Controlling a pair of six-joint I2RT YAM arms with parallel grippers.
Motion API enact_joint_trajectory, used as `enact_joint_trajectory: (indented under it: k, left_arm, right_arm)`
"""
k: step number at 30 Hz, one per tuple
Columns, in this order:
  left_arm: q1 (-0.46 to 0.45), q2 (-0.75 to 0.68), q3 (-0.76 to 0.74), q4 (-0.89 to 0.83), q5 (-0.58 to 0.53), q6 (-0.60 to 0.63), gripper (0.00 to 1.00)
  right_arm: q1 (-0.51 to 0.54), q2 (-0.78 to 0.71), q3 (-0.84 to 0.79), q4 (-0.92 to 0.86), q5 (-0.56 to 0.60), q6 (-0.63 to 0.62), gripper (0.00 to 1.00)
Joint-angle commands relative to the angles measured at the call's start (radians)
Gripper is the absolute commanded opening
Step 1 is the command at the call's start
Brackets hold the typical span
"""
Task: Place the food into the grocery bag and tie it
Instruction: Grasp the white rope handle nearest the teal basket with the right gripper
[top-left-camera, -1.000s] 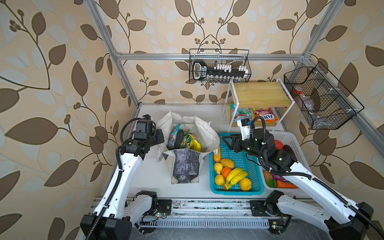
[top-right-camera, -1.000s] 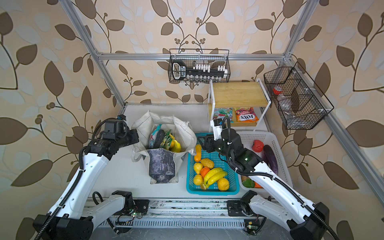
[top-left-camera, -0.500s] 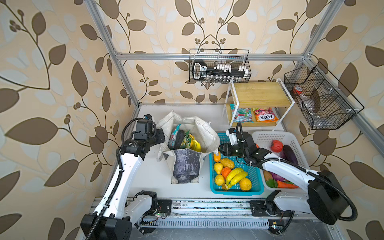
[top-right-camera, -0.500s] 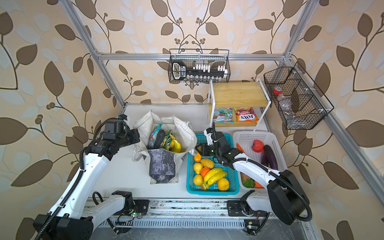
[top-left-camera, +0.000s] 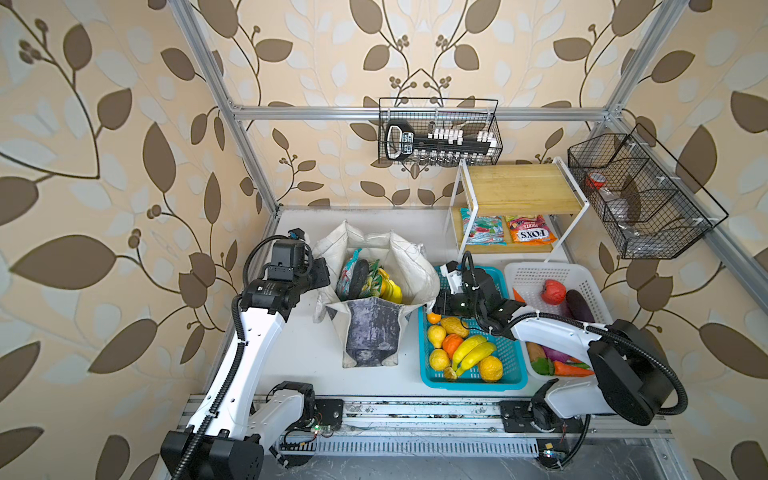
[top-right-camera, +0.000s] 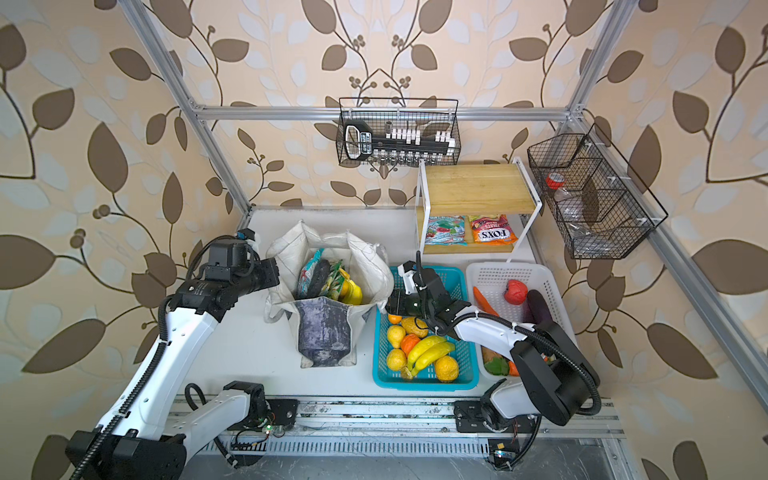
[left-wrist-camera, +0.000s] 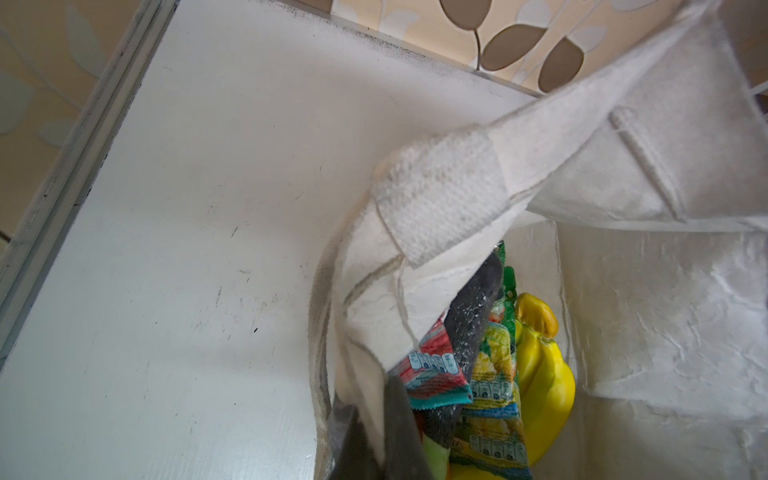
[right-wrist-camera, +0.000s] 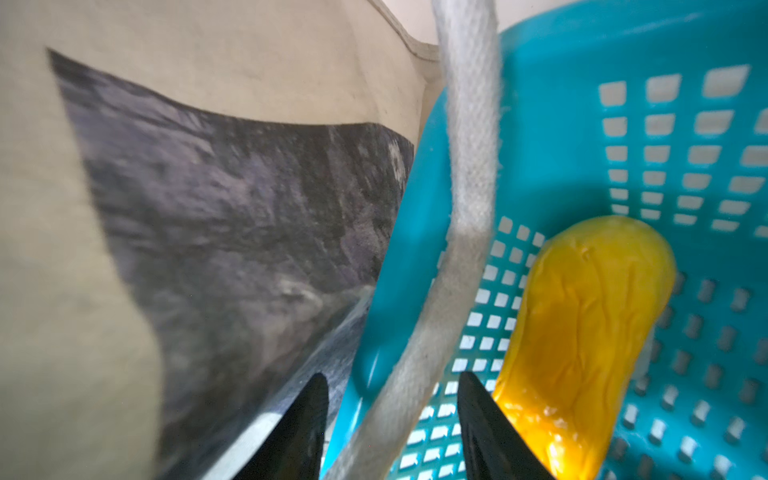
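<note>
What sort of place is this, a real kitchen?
Probably a staged grocery corner for robot practice: wallpapered panels in a metal frame, a turquoise basket of toy fruit, a grocery bag.

Leaf-patterned beige wallpaper (top-left-camera: 124, 124) surrounds a white tabletop (top-left-camera: 307, 361) and wooden shelf (top-left-camera: 519, 187).

Orange packet (top-right-camera: 493, 232) on the lower shelf (top-right-camera: 465, 248) of the white rack (top-right-camera: 419, 208): "FOX'S" in big white letters, readable in both top views, with "FRUITS" in small print above it in a top view. Teal packet (top-right-camera: 445, 230) just beside it: the top line looks like "MINT BLOS…", too small to be sure. The black tool (top-right-camera: 399, 143) in the wire basket (top-right-camera: 455, 124) has a white label on its handle that is illegible. The green-yellow packet (left-wrist-camera: 492, 386) in the grocery bag (left-wrist-camera: 665, 291) shows rows of small panels, and only the letters "EA" can be made out.
</note>
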Motion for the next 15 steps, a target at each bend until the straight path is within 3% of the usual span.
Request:
enact_joint_trajectory:
  k: [1,5,11,15]
  left_arm:
    - [0.006,-0.017,-0.009,0.036,0.016,0.022,0.00]
    - [0.006,-0.019,-0.011,0.036,0.013,0.023,0.00]
    - [0.006,-0.019,-0.010,0.035,0.013,0.029,0.00]
    - [0.006,-0.022,-0.010,0.035,0.014,0.031,0.00]
  right_arm:
    - [0.014,0.027,-0.015,0.102,-0.045,0.064,0.52]
    - [0.022,0.040,-0.024,0.141,-0.045,0.088,0.43]
    - [0.008,0.008,-0.030,0.102,-0.011,0.070,0.14]
    - [0.003,-0.062,-0.018,-0.005,0.042,0.025,0.12]
